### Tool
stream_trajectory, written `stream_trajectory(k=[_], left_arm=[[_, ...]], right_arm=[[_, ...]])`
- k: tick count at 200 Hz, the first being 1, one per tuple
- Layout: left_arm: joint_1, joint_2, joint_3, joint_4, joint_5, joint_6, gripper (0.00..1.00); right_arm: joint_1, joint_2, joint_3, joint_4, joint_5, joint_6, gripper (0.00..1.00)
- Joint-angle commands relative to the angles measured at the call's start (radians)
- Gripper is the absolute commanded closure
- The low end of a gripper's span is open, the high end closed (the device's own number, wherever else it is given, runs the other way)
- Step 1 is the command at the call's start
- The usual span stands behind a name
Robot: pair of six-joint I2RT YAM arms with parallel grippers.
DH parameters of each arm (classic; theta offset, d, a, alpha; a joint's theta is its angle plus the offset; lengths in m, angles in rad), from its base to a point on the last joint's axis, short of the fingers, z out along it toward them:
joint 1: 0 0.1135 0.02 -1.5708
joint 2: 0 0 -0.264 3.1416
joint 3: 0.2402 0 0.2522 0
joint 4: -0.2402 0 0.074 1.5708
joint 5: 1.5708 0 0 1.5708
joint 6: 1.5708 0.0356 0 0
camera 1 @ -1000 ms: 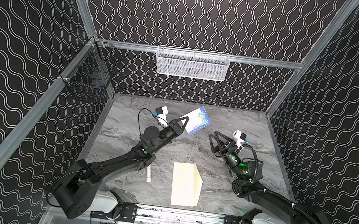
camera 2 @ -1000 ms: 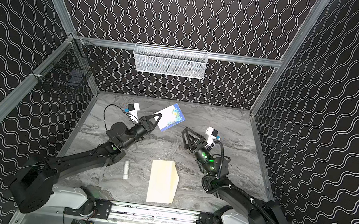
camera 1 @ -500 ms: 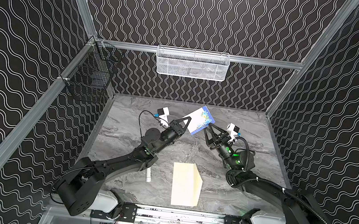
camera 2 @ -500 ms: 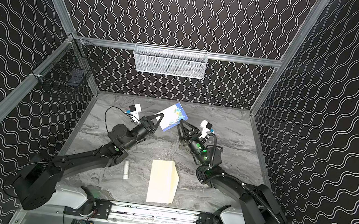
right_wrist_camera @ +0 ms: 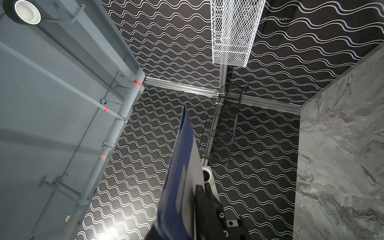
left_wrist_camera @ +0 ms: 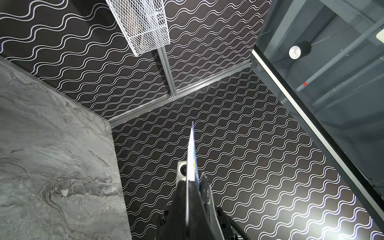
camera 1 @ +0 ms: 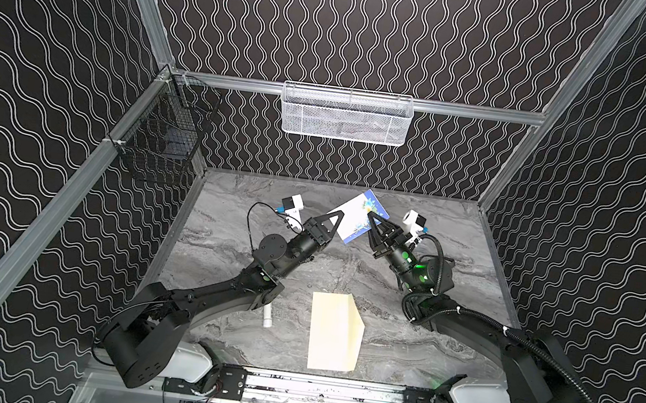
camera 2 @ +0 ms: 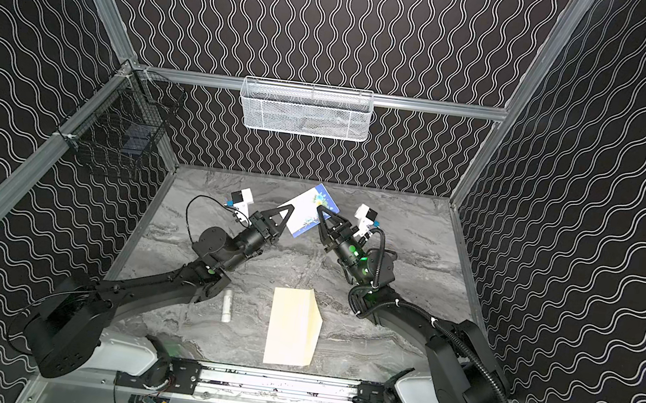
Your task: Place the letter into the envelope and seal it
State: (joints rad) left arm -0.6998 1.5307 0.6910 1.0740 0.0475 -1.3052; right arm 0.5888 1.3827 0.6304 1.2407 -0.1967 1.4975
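Note:
The letter (camera 1: pixel 356 220) (camera 2: pixel 307 209), white with a blue border and floral corners, hangs tilted in the air over the back middle of the table. My left gripper (camera 1: pixel 339 218) (camera 2: pixel 291 209) is shut on its left edge, and the sheet runs edge-on out of the jaws in the left wrist view (left_wrist_camera: pixel 192 149). My right gripper (camera 1: pixel 371 220) (camera 2: pixel 320 210) is closing on the opposite edge; in the right wrist view the letter (right_wrist_camera: pixel 182 166) lies against the black finger (right_wrist_camera: pixel 204 199). The cream envelope (camera 1: pixel 334 331) (camera 2: pixel 291 326) lies flat near the front, apart from both grippers.
A small white cylinder (camera 1: pixel 268 316) (camera 2: pixel 227 306) lies left of the envelope, partly under the left arm. A white mesh basket (camera 1: pixel 346 115) hangs on the back wall and a black wire basket (camera 1: pixel 161 141) on the left wall. A metal rail (camera 1: pixel 323 391) runs along the front.
My right gripper moved left and back to the letter's free edge and is closing on it. The left gripper kept its hold, shifting the letter only slightly.

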Motion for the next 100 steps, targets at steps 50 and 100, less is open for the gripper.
stream_trajectory(k=[50, 100], left_arm=[[0.001, -0.098, -0.082, -0.003, -0.018, 0.076, 0.52], [0.097, -0.321, -0.122, -0.420, 0.040, 0.256, 0.29]], right_arm=[[-0.067, -0.062, 0.055, -0.313, -0.152, -0.195, 1.00], [-0.215, -0.201, 0.302, -1.487, -0.135, -1.009, 1.00]])
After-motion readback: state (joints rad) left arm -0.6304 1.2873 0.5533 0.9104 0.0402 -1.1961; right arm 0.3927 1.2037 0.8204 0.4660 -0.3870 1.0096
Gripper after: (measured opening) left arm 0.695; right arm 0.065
